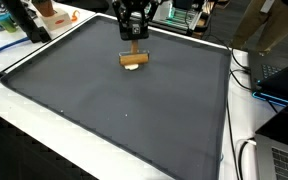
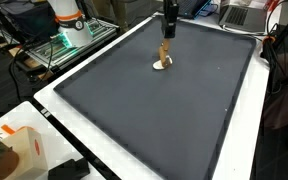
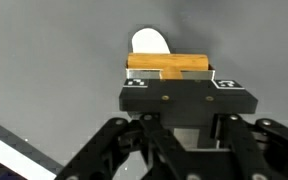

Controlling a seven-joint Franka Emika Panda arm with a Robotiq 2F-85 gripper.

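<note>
Wrist view: the gripper [image 3: 170, 74] housing cuts off the near side of the wooden roller [image 3: 169, 63], which hides part of the white round piece [image 3: 150, 42] beyond it, and I can't tell whether the two touch. Jaws are clamped on the roller, near the far edge of the dark mat [image 1: 124, 120]. Its long axis lies level, left to right across the jaws, which is less clear in an exterior view [image 2: 166, 52].

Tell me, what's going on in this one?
The robot arm's gripper is shut on a wooden roller, holding it low, close to the dark mat. A small white round object lies on the mat right by the roller; whether the two touch cannot be told.
</note>
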